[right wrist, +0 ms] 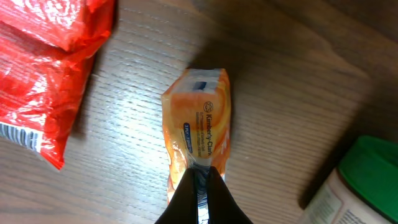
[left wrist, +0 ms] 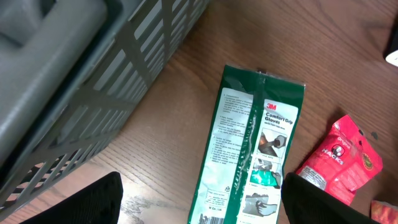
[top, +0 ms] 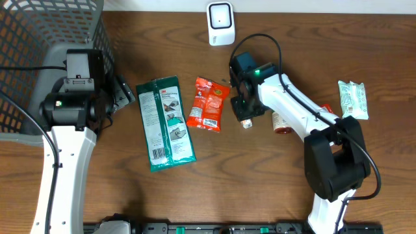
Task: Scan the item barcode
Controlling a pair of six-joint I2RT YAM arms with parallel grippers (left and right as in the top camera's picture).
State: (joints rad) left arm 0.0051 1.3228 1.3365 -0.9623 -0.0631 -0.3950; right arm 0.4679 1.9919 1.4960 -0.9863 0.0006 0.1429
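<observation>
While the right end effector (right wrist: 199,180) is pinched shut on the end seam of the orange Kimberly-Clark packet (right wrist: 199,118), the packet extends ahead of its fingertips over the desk (right wrist: 298,93); we cannot tell whether it is lifted. A red snack bag (right wrist: 43,68) lies just beside the end effector, a green-lidded bottle (right wrist: 367,180) lies near its other side, and the white scanner (top: 220,23) is well beyond it. We see no barcode on the visible face. We judge a new grip comes next: open the right end effector, pinch the thin seam firmly, lift clear of the bag, and turn the coded face toward the scanner. The left end effector (left wrist: 202,199) stands wide and empty above the 3M gloves pack (left wrist: 249,143).
</observation>
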